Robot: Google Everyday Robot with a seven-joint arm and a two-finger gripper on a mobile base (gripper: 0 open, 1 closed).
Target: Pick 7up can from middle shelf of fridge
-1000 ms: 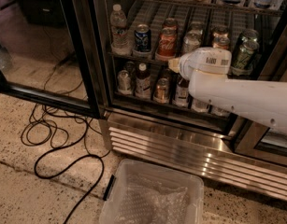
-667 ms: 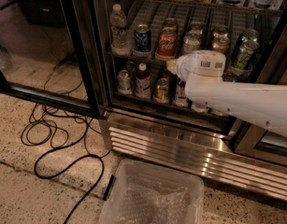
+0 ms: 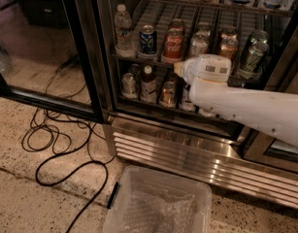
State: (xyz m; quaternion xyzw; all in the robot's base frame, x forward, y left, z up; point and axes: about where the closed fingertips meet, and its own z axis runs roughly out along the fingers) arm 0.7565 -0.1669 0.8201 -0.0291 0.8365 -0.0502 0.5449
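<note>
Nearest, one clear plastic bin (image 3: 158,203) waits below the fridge (image 3: 187,152), probably to receive cans. Further in, the white arm (image 3: 236,106) reaches toward the front edge of the middle shelf (image 3: 156,16). Its gripper is hidden behind the wrist, so I cannot tell its state. One 7up can (image 3: 198,43) stands at that edge, beside one red Coca-Cola can (image 3: 173,45).

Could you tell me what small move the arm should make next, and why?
Probably ease the gripper up and forward: it hangs at the open fridge, just below the 7up can on the middle shelf, beside the Coca-Cola can.
</note>
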